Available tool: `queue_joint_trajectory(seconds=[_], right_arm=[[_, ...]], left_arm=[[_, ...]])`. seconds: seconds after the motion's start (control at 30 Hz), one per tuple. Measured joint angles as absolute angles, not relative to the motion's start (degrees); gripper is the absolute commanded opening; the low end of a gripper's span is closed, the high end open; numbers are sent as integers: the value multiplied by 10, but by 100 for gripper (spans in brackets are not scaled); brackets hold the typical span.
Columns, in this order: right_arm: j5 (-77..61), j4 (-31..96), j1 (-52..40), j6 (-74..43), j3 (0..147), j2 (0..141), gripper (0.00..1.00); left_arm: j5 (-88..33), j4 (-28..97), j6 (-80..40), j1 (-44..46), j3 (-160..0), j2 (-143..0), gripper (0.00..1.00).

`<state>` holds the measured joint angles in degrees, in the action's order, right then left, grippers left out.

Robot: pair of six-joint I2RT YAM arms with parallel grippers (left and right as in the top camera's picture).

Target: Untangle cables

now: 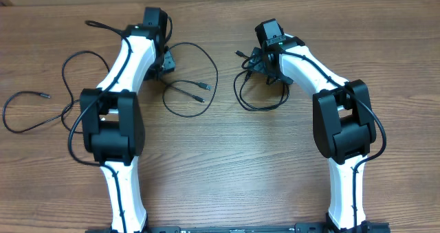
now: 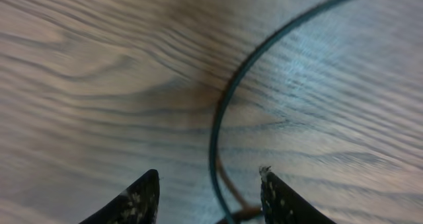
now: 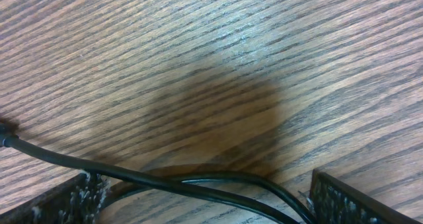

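Thin black cables lie on the wooden table in three groups. One looped cable (image 1: 194,90) with two small plug ends lies in the middle. A long cable (image 1: 42,95) trails at the left. A bunched cable (image 1: 260,94) lies at the right. My left gripper (image 1: 163,62) is low over the left end of the middle loop. It is open, and in the left wrist view the cable (image 2: 228,98) curves between its fingers (image 2: 208,184). My right gripper (image 1: 265,58) is over the right bunch. It is open, with two crossing strands (image 3: 132,174) between its fingers (image 3: 205,197).
The wooden table (image 1: 227,164) runs to a back edge at the top of the overhead view. Both white arms have thicker black wires along them. The left arm lies across part of the left cable.
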<state>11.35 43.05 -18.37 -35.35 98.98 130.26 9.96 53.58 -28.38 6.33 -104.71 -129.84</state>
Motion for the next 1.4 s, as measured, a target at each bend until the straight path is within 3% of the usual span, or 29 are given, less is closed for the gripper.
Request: queue_joint_trajectory(seconds=[0.23, 0.4, 0.63, 0.9, 1.23, 1.4], right_arm=[[113, 430, -184, -354, 990, 1303, 100], [114, 430, -184, -354, 990, 1303, 100], [114, 430, -184, -354, 990, 1303, 100], [114, 430, -184, -354, 990, 1303, 100], [114, 430, -184, -354, 990, 1303, 100], [114, 431, -184, -354, 990, 1303, 100]], left_arm=[[86, 554, -283, 63, -1051, -1329, 5], [84, 610, -284, 63, -1051, -1329, 4], [3, 726, -284, 62, -1051, -1332, 14], [-61, 834, -284, 62, -1049, -1351, 4], [-68, 900, -284, 72, -1046, -1351, 4], [-69, 906, -283, 107, -1046, -1351, 13]])
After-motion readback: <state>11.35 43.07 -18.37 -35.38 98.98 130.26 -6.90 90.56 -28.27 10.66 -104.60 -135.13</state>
